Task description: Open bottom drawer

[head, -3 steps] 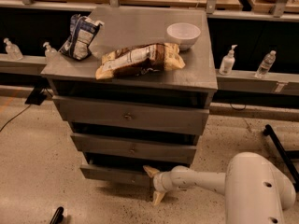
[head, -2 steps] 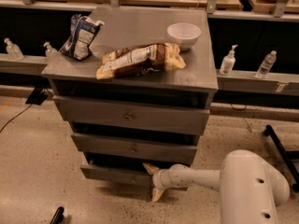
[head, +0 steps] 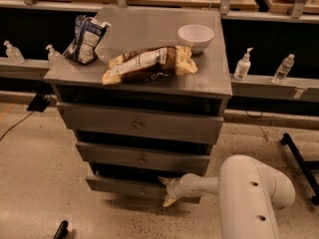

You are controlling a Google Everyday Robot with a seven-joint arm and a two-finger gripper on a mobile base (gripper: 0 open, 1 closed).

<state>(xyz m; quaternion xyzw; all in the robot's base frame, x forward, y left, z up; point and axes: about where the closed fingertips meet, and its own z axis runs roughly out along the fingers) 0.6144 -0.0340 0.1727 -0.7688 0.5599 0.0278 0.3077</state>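
Observation:
The grey three-drawer chest stands in the middle of the camera view. Its bottom drawer is the lowest and narrowest front, with a small round knob at its centre. A dark gap shows above it. My gripper reaches in from the right on a white arm and sits against the drawer's right part, just right of the knob. One fingertip is at the drawer's top edge and the other hangs below its bottom edge, so the fingers stand apart across the front.
The mid-sized drawer and the widest drawer sit above. On the chest top lie a brown snack bag, a blue chip bag and a white bowl. Bottles stand on a ledge behind. A black cable crosses the floor at left.
The white arm has shifted left and closer to the chest. The gripper stays at the bottom drawer's right part.

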